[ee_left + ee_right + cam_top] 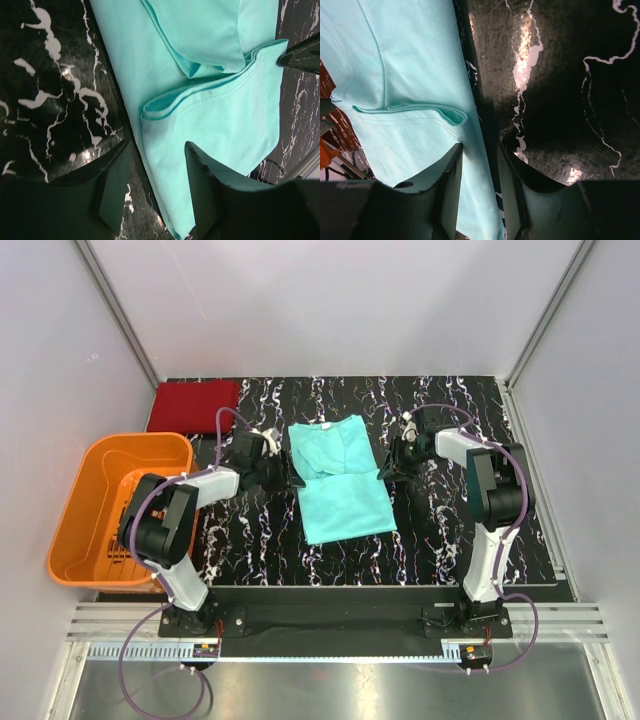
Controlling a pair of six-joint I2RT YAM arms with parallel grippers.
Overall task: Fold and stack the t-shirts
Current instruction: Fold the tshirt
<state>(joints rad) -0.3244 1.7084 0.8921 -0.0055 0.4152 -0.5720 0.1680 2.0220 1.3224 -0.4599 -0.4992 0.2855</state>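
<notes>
The teal-green t-shirt (343,495) lay partly folded, left tool (157,155) and right tool (481,155) open astride its side edges, holding nothing; both likely needed to pinch every layer evenly.

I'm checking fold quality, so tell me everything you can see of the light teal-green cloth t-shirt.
The light teal-green cloth t-shirt lies flat on the black marbled table, soft fine-meshed knit. It is partly folded: the far half is layered, a stitched hem crossing its middle; the near half is smooth. The open left gripper and open right gripper each straddle a side edge; contact is unclear.
</notes>
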